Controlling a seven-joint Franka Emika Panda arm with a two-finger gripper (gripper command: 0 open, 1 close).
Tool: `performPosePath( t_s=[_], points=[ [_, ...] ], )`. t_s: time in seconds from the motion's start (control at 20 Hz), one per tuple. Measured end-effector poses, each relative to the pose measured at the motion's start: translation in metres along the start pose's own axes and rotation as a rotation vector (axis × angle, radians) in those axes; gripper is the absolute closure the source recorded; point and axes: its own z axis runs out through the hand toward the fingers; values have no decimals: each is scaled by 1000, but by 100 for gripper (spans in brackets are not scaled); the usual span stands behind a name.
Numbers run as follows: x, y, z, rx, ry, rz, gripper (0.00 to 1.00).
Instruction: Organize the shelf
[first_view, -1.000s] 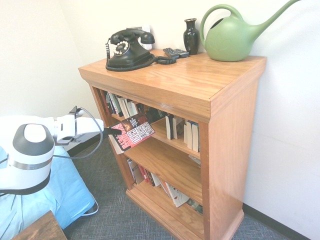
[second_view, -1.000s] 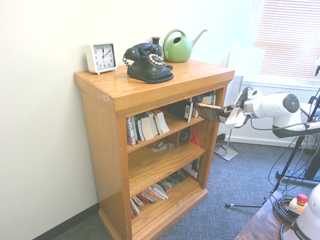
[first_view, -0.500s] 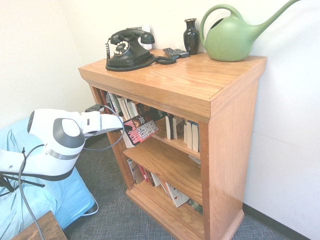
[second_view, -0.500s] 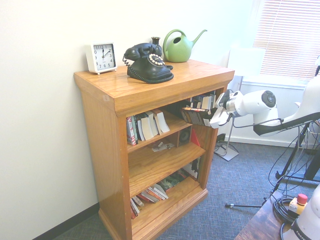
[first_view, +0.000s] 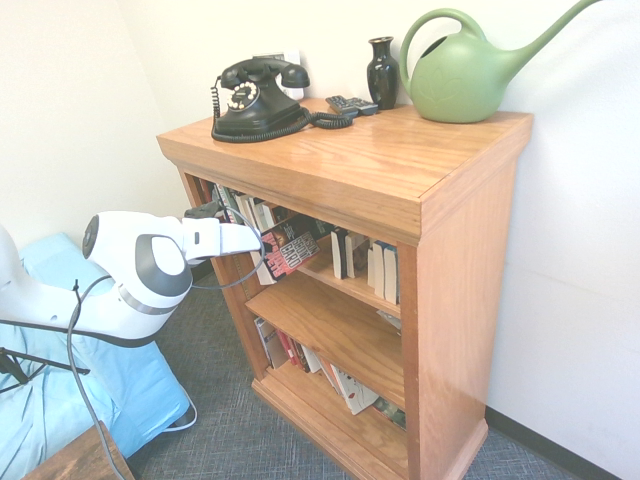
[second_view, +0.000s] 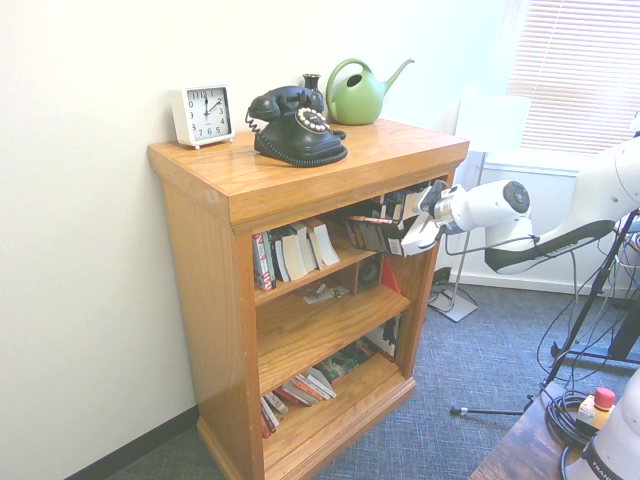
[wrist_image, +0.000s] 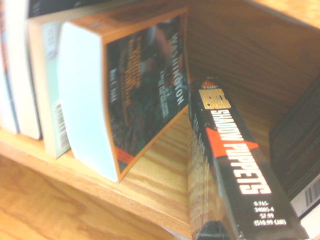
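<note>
1. The shelf (first_view: 400, 190) stands against the white wall, with books on all three tiers.
2. The tool (first_view: 262, 243) is closed on a paperback (first_view: 290, 250) with a red and black cover and holds it at the open front of the top tier.
3. In the wrist view, the spine of the paperback (wrist_image: 235, 165) reads "SHADOW PUPPETS", beside a leaning book (wrist_image: 135, 95).
4. On the shelf top stand a black telephone (first_view: 255, 98), a dark vase (first_view: 382, 72), a green watering can (first_view: 470, 70) and a white clock (second_view: 203, 114).

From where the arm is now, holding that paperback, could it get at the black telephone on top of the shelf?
Probably not directly. The gripper is tucked under the shelf's thick overhanging top, shut on the paperback at the upper tier. It would have to release the book, back out and rise to the telephone.
</note>
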Motion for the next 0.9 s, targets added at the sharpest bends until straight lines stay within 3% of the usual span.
performPosePath(
  t_s=[0.4, 0.9],
  points=[
    [-44, -13, 21, 94, -86, 52, 100],
    [-25, -9, 31, 127, -58, 198, 100]
  ],
)
